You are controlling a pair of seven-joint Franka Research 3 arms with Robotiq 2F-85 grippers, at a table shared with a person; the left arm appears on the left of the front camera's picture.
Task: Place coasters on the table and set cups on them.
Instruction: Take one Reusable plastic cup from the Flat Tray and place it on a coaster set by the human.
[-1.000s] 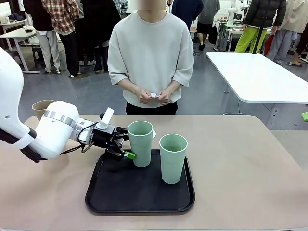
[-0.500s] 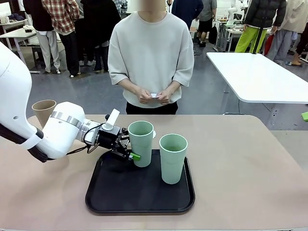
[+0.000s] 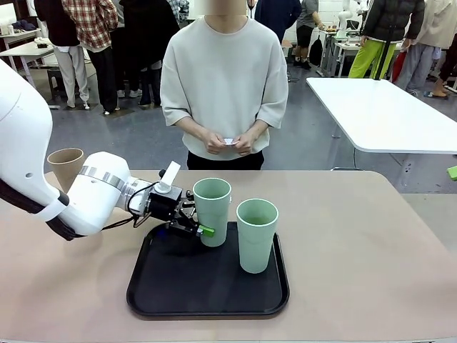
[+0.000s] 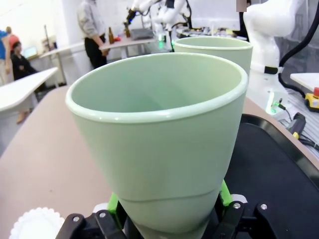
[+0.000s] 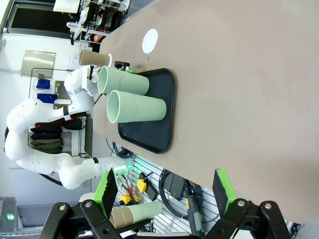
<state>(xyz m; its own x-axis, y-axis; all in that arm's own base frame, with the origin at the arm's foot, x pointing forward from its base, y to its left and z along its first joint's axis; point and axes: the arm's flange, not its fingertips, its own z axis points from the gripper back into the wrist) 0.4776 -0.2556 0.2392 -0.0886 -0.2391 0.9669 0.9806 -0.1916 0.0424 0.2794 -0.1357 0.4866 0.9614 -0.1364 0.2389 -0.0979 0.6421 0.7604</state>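
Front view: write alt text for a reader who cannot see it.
The left gripper is shut on a pale green cup on a black tray, a second green cup beside it. A tan cup stands at the table's far left; a person stands opposite, hands together.

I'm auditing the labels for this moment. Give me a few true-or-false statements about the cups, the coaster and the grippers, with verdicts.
1. The left gripper is shut on a green cup. True.
2. The brown cup stands on the tray. False: it stands on the table, beyond the left arm.
3. The other green cup stands on the tray. True.
4. The right gripper is shut. False: it is open and holds nothing.
5. A coaster lies on the table. True.
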